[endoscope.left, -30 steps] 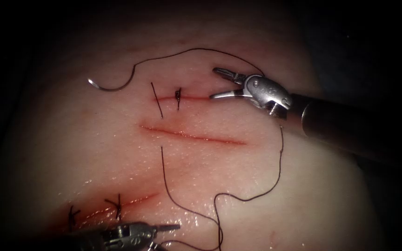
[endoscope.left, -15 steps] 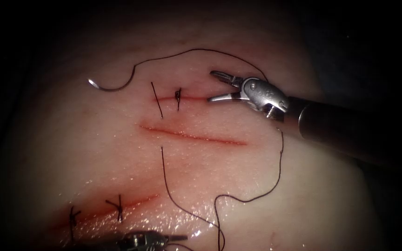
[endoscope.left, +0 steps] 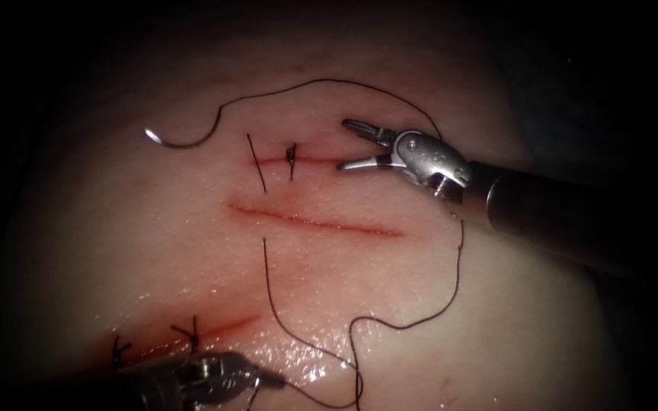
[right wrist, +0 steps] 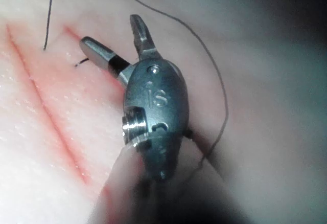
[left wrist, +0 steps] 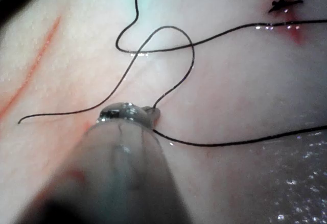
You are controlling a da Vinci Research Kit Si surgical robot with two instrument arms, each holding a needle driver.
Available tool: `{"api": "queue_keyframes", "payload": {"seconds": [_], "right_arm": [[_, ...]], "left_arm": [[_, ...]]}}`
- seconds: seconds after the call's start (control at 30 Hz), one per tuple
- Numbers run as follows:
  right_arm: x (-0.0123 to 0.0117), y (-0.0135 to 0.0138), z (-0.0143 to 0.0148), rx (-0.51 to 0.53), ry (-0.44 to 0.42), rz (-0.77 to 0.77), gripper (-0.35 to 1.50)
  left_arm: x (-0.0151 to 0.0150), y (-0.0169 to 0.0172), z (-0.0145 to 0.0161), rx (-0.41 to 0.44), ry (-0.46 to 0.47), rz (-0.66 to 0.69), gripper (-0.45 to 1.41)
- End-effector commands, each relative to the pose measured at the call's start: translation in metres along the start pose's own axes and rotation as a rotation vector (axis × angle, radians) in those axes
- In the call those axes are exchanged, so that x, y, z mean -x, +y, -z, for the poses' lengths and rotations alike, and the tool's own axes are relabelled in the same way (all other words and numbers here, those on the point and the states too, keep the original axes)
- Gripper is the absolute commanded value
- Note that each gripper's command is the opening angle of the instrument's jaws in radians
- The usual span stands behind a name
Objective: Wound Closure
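The curved needle (endoscope.left: pixel 180 141) lies free on the tissue (endoscope.left: pixel 116 251), left of the upper cut (endoscope.left: pixel 314 160), held by neither tool and not in the tissue. Its black thread (endoscope.left: pixel 321 82) arcs over that cut, passes behind my right tool (endoscope.left: pixel 344 144), then loops down to the bottom. The right tool's jaws stand open and empty at the upper cut's right end (right wrist: pixel 110 35). At the bottom edge my left tool (endoscope.left: pixel 272 378) is shut on the thread (left wrist: pixel 173 88), which meets its tip (left wrist: pixel 149 114).
The upper cut carries one knotted stitch (endoscope.left: pixel 292 157), with a short cut thread end (endoscope.left: pixel 257 164) left of it. The middle cut (endoscope.left: pixel 317 222) lies open with the thread passed under its left part, not yet tied. The lower cut (endoscope.left: pixel 207 332) has two knotted stitches (endoscope.left: pixel 192 335) and red fluid.
The left tool dipped toward the bottom edge, then drew left with the thread, shifting the lower loops. The right tool, still open, edged slightly left and down. The needle stayed put.
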Motion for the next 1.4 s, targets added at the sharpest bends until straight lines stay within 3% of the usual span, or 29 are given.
{"api": "queue_keyframes", "payload": {"seconds": [0.03,0.43,0.7,0.8,0.87,0.93,0.97,1.0,1.4], "right_arm": [[0.0000,0.0003,-0.0007,0.000,0.004,0.001,1.14],[-0.0007,-0.0022,-0.0023,-0.105,0.024,0.001,1.09],[0.0007,-0.0043,-0.0054,-0.181,0.024,0.000,1.06],[0.0017,-0.0053,-0.0066,-0.226,0.042,-0.022,0.81],[0.0023,-0.0058,-0.0073,-0.248,0.051,-0.028,0.52],[0.0027,-0.0062,-0.0081,-0.274,0.061,-0.035,0.12],[0.0028,-0.0064,-0.0084,-0.286,0.066,-0.031,-0.24],[0.0030,-0.0066,-0.0086,-0.303,0.073,-0.032,-0.35],[0.0032,-0.0089,-0.0106,-0.410,0.117,-0.014,-0.35]], "left_arm": [[-0.0002,-0.0006,0.0002,-0.025,0.028,0.004,-0.45],[-0.0013,-0.0032,0.0096,-0.173,0.175,0.011,-0.45],[-0.0003,-0.0069,0.0150,-0.308,0.274,0.021,-0.45],[0.0003,-0.0085,0.0161,-0.349,0.324,0.026,-0.45],[0.0008,-0.0098,0.0167,-0.373,0.350,0.020,-0.45],[0.0013,-0.0109,0.0169,-0.387,0.363,0.021,-0.45],[0.0015,-0.0115,0.0169,-0.394,0.369,0.027,-0.45],[0.0018,-0.0122,0.0169,-0.402,0.377,0.033,-0.45],[0.0068,-0.0193,0.0136,-0.418,0.406,0.046,-0.45]]}}
